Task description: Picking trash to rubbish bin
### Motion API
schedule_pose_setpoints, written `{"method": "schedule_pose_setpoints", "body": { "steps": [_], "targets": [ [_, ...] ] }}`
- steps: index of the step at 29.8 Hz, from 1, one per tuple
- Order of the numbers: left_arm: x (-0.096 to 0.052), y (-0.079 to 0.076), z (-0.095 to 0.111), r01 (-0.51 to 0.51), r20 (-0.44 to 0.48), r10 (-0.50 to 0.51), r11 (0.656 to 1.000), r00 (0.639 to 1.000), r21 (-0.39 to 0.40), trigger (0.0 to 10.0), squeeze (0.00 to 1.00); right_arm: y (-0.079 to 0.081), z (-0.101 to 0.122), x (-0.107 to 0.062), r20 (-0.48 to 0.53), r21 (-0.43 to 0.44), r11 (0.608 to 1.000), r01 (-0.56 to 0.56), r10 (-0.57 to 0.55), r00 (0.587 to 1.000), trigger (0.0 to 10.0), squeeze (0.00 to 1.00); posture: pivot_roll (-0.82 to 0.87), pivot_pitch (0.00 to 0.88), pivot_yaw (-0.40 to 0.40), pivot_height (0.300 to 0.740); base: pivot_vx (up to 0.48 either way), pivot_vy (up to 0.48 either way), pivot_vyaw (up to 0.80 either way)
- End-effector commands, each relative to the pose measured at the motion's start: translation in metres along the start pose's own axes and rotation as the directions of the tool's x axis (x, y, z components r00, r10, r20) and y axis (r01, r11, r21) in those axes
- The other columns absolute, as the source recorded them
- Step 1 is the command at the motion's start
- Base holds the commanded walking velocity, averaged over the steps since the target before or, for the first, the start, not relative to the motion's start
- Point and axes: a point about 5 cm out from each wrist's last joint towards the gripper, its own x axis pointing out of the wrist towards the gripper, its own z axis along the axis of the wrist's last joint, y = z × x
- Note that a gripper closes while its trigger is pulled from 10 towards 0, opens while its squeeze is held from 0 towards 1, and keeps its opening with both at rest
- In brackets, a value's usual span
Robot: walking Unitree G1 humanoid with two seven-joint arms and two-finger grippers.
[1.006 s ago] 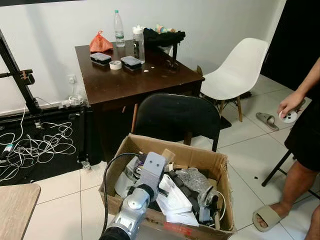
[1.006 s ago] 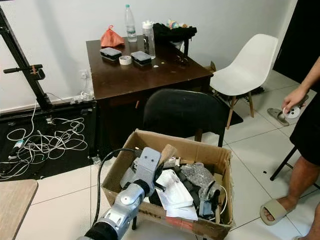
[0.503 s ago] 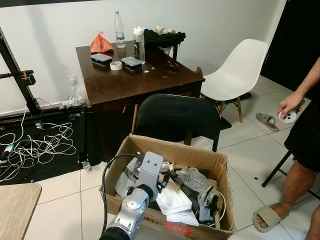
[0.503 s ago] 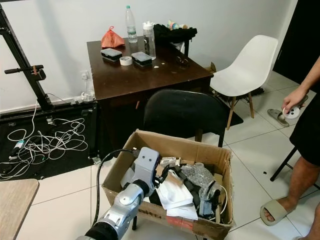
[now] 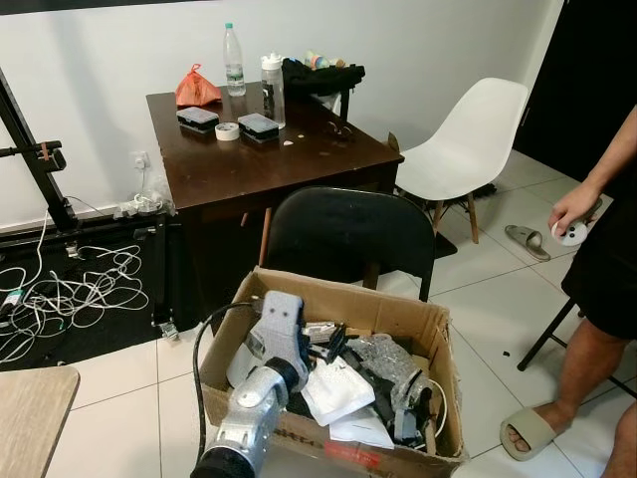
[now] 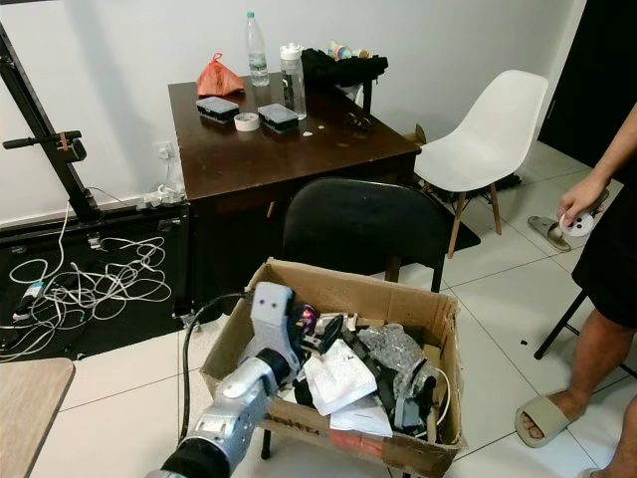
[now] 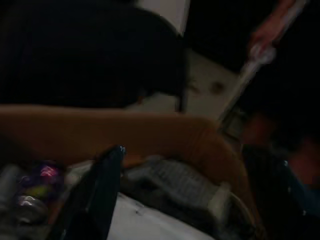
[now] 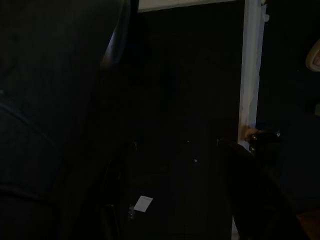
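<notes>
While my left arm reaches over the cardboard box (image 5: 428, 329) at lower centre of frame, the left pincer (image 5: 333, 344) sits above the trash (image 5: 343, 388) piled inside. Fingers look spread in the wrist view, gripping nothing. Right pincer: dark, cannot tell.

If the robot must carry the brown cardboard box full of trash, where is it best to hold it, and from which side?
Probably the near-left rim of the open brown cardboard box, coming from above on the robot's side. The wall there stands upright with a bare top edge, and the left gripper already reaches over it. The near-right corner looks crushed, so likely weaker.
</notes>
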Motion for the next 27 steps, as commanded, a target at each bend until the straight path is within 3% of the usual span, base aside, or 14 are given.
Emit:
{"method": "schedule_pose_setpoints", "body": {
  "steps": [1,4,7,9,11,14,18,27],
  "targets": [
    [-0.01,0.003,-0.007,0.039,-0.009,-0.04,0.999,0.999,-0.033,10.0,0.0,0.002,-0.005,0.0,-0.02,-0.003,1.0,-0.01,0.01,1.0,10.0,0.0,-0.11,0.119,0.052,0.74,0.0,0.0,0.0],
    [-0.016,0.009,-0.009,0.027,-0.021,-0.028,0.999,0.999,-0.025,10.0,0.0,0.002,-0.005,0.0,-0.02,-0.005,1.0,-0.011,0.011,1.0,10.0,0.0,-0.11,0.119,0.052,0.74,0.0,0.0,0.0],
    [-0.034,0.028,-0.015,-0.012,-0.04,0.01,0.998,0.999,-0.061,10.0,0.0,0.002,-0.004,0.0,-0.018,-0.008,1.0,-0.013,0.013,1.0,10.0,0.0,-0.1,0.117,0.05,0.74,0.0,0.0,0.0],
    [-0.039,0.033,-0.017,-0.015,-0.048,0.012,0.998,0.999,-0.067,10.0,0.0,0.002,-0.004,0.0,-0.018,-0.008,1.0,-0.014,0.013,1.0,10.0,0.0,-0.1,0.117,0.05,0.74,0.0,0.0,0.0],
    [-0.062,0.049,-0.026,-0.038,-0.097,0.031,0.997,0.995,-0.073,10.0,0.0,0.003,-0.004,0.0,-0.017,-0.016,1.0,-0.018,0.018,1.0,10.0,0.0,-0.09,0.118,0.045,0.74,-0.399,0.0,0.0],
    [-0.069,0.053,-0.029,-0.045,-0.111,0.036,0.996,0.993,-0.072,10.0,0.0,0.004,-0.003,0.0,-0.017,-0.019,1.0,-0.019,0.019,1.0,10.0,0.0,-0.09,0.118,0.045,0.74,-0.48,0.0,0.0],
    [-0.088,0.064,-0.04,-0.086,-0.165,0.074,0.994,0.984,-0.071,10.0,0.0,0.006,-0.003,0.0,-0.017,-0.032,0.999,-0.026,0.026,1.0,10.0,0.0,-0.07,0.121,0.039,0.74,-0.48,0.0,0.0],
    [-0.114,0.07,-0.062,-0.138,-0.253,0.109,0.985,0.961,-0.101,10.0,0.0,0.006,0.001,0.0,-0.009,-0.045,0.999,-0.027,0.027,1.0,10.0,0.0,-0.06,0.122,0.033,0.74,-0.48,0.0,0.0]
  ]
}}
